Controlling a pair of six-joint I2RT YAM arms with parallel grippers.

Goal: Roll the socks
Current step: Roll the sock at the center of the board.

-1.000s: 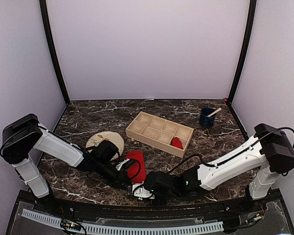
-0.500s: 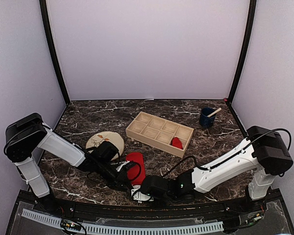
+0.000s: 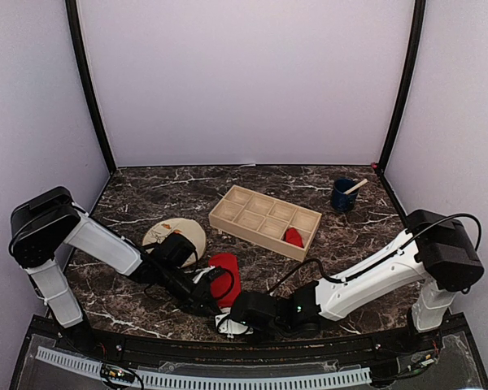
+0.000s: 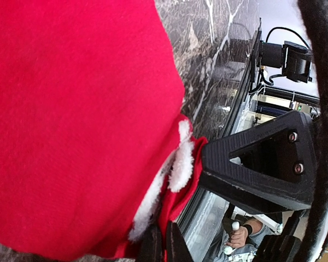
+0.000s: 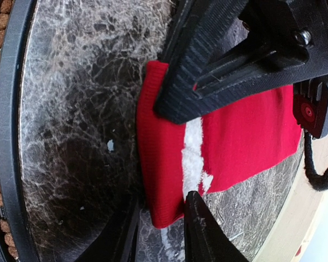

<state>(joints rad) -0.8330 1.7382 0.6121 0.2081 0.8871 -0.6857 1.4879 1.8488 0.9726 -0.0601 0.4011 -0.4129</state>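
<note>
Sock, red with a white strip, lies flat at 6 o'clock on the table. Left gripper has its jaws together, pinching the sock's edge. Right gripper stands at the sock's 6 o'clock end, jaws apart either side of a corner; whether they squeeze it cannot be told. Second sock sits in the tray's 4 o'clock compartment.

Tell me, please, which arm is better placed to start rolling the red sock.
Probably the left: the left gripper is shut on the sock at its white-trimmed edge. The right gripper straddles a corner nearby, and whether it grips is unclear.
</note>
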